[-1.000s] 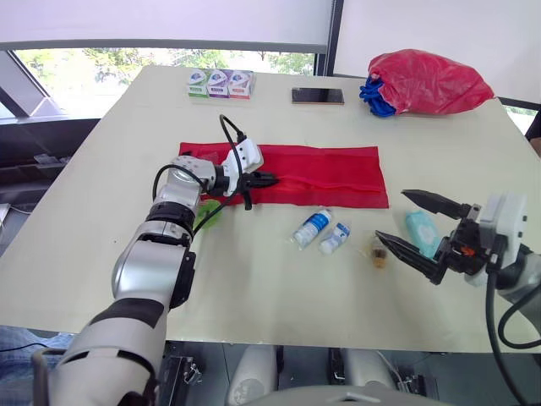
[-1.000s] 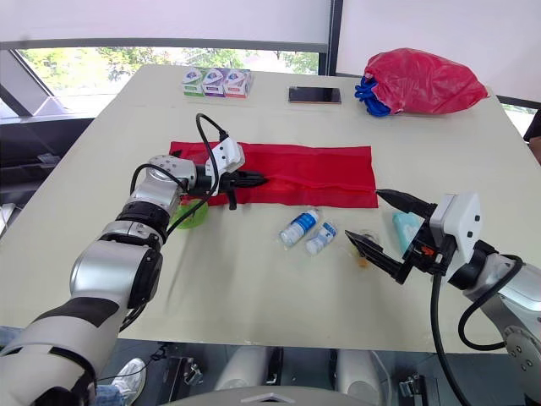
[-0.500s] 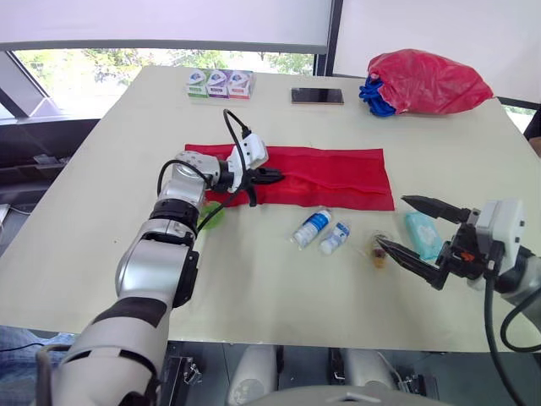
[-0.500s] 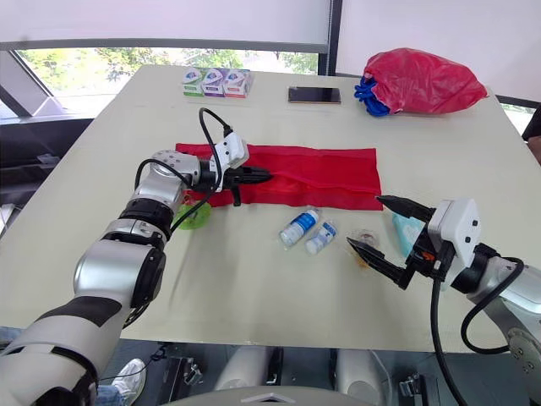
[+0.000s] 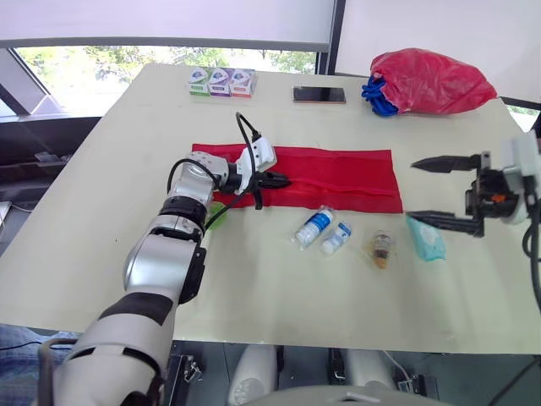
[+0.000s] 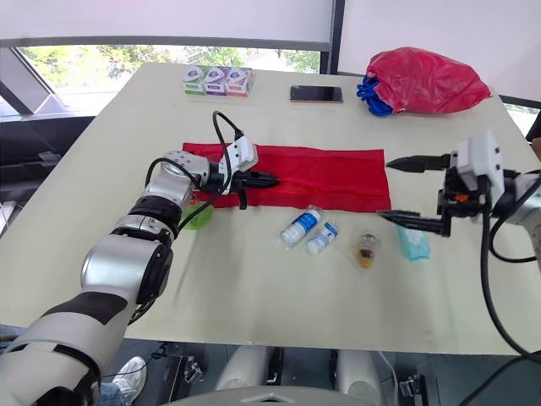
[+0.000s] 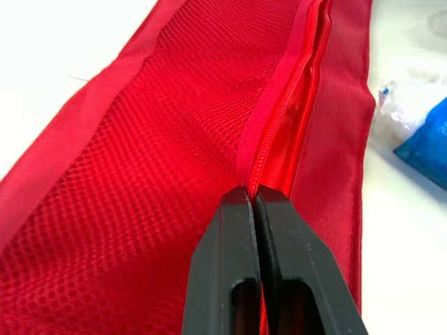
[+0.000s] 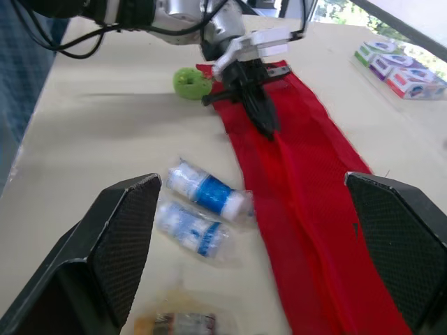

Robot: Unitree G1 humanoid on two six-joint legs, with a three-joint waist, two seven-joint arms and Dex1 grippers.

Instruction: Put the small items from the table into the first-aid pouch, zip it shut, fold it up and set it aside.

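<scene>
We log the head stereo pair looking forward and down over the desk [image 5: 279, 283]. The left wrist camera sits very near the first-aid pouch [image 7: 140, 153]. The right wrist camera faces that pouch from farther off.

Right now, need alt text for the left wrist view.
The left end effector is shut, its black tips resting on the zip of a red mesh pouch. Further along, the zip gapes open. A blue-labelled packet lies on the table beside the pouch.
</scene>
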